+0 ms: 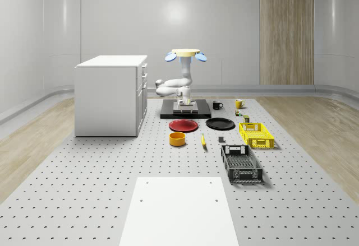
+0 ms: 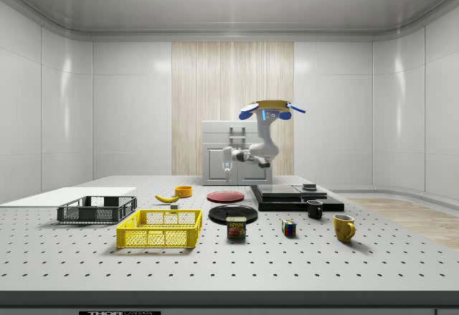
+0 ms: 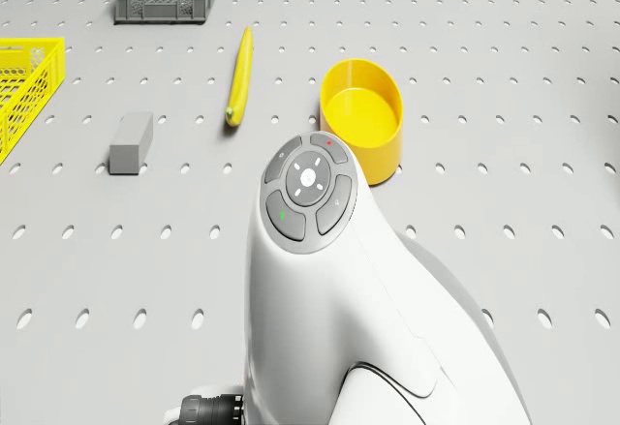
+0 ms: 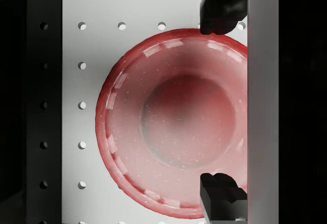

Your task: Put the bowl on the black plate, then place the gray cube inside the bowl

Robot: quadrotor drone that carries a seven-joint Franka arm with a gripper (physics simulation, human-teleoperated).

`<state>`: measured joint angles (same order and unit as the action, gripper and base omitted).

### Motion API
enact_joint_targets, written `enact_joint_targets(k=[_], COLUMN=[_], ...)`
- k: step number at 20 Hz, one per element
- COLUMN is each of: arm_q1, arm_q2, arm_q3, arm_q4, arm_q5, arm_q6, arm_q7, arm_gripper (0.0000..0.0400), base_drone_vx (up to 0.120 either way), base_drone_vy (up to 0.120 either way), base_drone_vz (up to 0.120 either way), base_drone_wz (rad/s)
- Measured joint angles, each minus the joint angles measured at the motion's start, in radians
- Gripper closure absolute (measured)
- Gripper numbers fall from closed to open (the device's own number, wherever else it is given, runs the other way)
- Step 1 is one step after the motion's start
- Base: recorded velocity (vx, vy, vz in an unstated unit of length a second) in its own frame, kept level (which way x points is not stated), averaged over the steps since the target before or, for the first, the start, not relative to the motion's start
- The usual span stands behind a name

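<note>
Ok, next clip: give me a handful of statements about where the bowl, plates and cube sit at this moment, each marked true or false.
1. The yellow bowl already sits on the black plate. False: it stands on the table, apart from the plate.
2. The gray cube lies on the table, outside the bowl. True.
3. In the wrist view the gripper looks down on the red plate with its fingers apart. True.
4. The banana lies inside the yellow crate. False: it lies on the table between bowl and cube.
5. The drone rests on the white cabinet. False: it hovers beside the cabinet.
</note>
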<state>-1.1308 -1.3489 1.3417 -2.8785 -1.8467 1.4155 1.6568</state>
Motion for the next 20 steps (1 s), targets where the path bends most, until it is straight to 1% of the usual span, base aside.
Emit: enact_joint_targets(k=[17,18,20], arm_q1=[-0.013,-0.013,-0.015], arm_q2=[-0.051,-0.053,-0.059], arm_q3=[0.010,0.011,0.012], arm_q4=[0.003,0.003,0.003], arm_q5=[0.022,0.024,0.026], arm_q6=[0.047,0.050,0.055], arm_q7=[0.011,0.012,0.013], arm_gripper=[0.0000,0.0000,0.0000], base_drone_vx=[0.120,0.120,0.120], base_drone_vy=[0.000,-0.040,-0.120], base_drone_vz=[0.000,0.000,0.000], base_drone_wz=[0.000,0.000,0.000])
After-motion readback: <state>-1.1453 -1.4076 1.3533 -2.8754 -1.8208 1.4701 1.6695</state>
